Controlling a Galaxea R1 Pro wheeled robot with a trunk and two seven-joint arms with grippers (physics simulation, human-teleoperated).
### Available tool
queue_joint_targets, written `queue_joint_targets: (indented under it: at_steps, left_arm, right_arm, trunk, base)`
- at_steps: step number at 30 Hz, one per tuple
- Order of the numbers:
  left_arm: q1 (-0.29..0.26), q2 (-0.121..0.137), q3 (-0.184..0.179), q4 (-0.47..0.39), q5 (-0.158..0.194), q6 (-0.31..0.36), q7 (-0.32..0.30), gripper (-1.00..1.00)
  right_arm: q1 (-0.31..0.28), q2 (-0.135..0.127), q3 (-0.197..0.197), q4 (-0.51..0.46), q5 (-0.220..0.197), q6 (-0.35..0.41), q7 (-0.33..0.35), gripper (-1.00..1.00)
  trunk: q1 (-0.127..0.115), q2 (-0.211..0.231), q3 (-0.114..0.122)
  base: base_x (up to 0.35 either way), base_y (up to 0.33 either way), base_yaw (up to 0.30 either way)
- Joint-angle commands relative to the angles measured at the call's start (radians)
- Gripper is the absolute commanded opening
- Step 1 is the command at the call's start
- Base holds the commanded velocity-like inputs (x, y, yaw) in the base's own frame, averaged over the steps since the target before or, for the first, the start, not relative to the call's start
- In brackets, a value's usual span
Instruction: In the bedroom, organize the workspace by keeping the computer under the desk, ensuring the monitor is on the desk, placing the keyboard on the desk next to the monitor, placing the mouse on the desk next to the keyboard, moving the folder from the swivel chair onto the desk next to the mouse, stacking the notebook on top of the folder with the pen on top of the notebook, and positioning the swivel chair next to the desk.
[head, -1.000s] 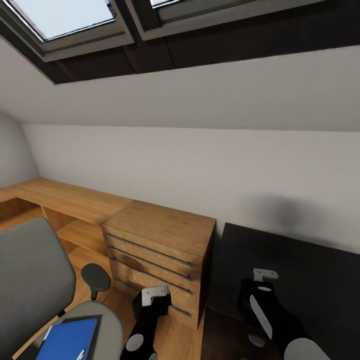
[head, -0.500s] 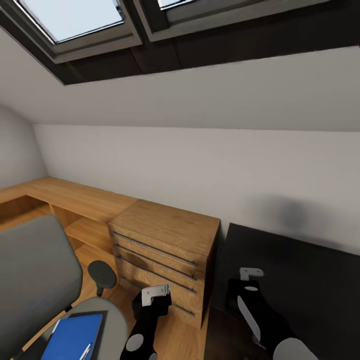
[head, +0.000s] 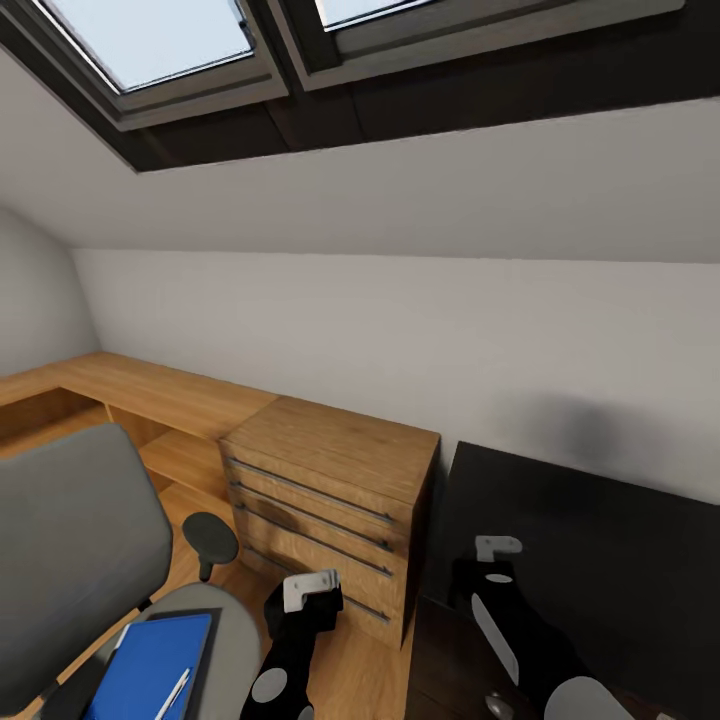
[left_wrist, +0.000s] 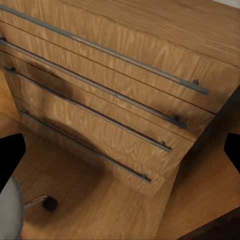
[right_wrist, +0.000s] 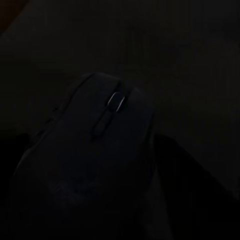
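Lower right gripper (head: 497, 700), jaw state not discernible, at mouse, over dark surface, keep left gripper (left_wrist: 120, 150), jaws spread, clear of drawers (head: 330, 500), leave folder (head: 150, 665) on chair (head: 80, 540).

- An attic room at home, used as a study
- Sloped ceiling with skylights (head: 150, 40)
- Wooden drawer unit (head: 325, 510) against the wall
- Grey swivel chair (head: 70, 560) holding a blue folder (head: 150, 665)

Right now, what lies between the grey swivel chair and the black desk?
In the head view, a wooden chest of drawers stands between the grey swivel chair and the black desk.
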Motion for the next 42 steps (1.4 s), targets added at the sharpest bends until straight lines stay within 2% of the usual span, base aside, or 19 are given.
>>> queue_joint_targets:
  at_steps: [1,10,11,21,29,34,35,36,39,42]
  left_arm:
    - [-0.001,0.000,-0.002,-0.001,0.006,0.004,0.007,1.00]
    - [-0.001,0.000,-0.003,-0.002,0.006,0.004,0.008,1.00]
    - [0.000,0.000,-0.003,-0.002,0.006,0.004,0.008,1.00]
    - [0.000,0.000,-0.003,-0.005,0.006,0.003,0.008,1.00]
    - [0.001,0.000,-0.004,-0.006,0.006,0.002,0.008,1.00]
    - [0.001,0.000,-0.004,-0.005,0.006,0.004,0.008,1.00]
    - [0.001,0.000,-0.004,-0.005,0.006,0.004,0.009,1.00]
    - [0.001,0.000,-0.004,-0.005,0.006,0.004,0.009,1.00]
    - [0.001,0.000,-0.004,-0.005,0.006,0.004,0.009,1.00]
    - [0.001,0.000,-0.004,-0.003,0.005,0.004,0.009,1.00]
  right_arm:
    - [-0.001,-0.001,0.005,-0.001,-0.011,0.003,-0.008,-1.00]
    - [-0.001,-0.004,0.007,-0.003,-0.009,0.009,0.065,-1.00]
    - [-0.001,-0.005,0.007,-0.003,-0.009,0.009,0.068,1.00]
    - [-0.001,-0.007,0.005,-0.003,-0.008,0.009,0.071,1.00]
    - [-0.001,-0.008,0.005,-0.005,-0.007,0.009,0.071,1.00]
    - [0.003,-0.011,0.004,-0.084,-0.008,0.018,0.072,1.00]
    - [0.007,-0.012,0.004,-0.129,-0.007,0.026,0.072,1.00]
    - [0.029,-0.016,0.004,-0.225,-0.008,0.053,0.072,1.00]
    - [0.080,-0.024,0.002,-0.332,-0.011,0.082,0.072,1.00]
    - [0.101,-0.029,0.001,-0.382,-0.014,0.090,0.071,1.00]
  trunk:
    - [0.000,-0.001,-0.001]
    - [0.000,-0.001,-0.001]
    - [0.000,-0.001,-0.001]
    - [0.000,-0.001,-0.001]
    - [-0.031,0.055,0.024]
    - [-0.050,0.090,0.040]
    - [-0.054,0.097,0.043]
    - [-0.057,0.104,0.046]
    - [-0.057,0.104,0.046]
    - [-0.057,0.104,0.046]
  base:
    - [-0.001,0.000,0.000]
    - [0.000,0.000,0.000]
    - [0.000,0.000,0.000]
    - [0.000,0.000,0.000]
    - [0.000,0.000,0.000]
    - [0.000,0.000,0.000]
    - [0.000,0.000,0.000]
    - [0.000,0.000,0.000]
    - [0.000,0.000,0.000]
    - [0.000,0.000,0.000]
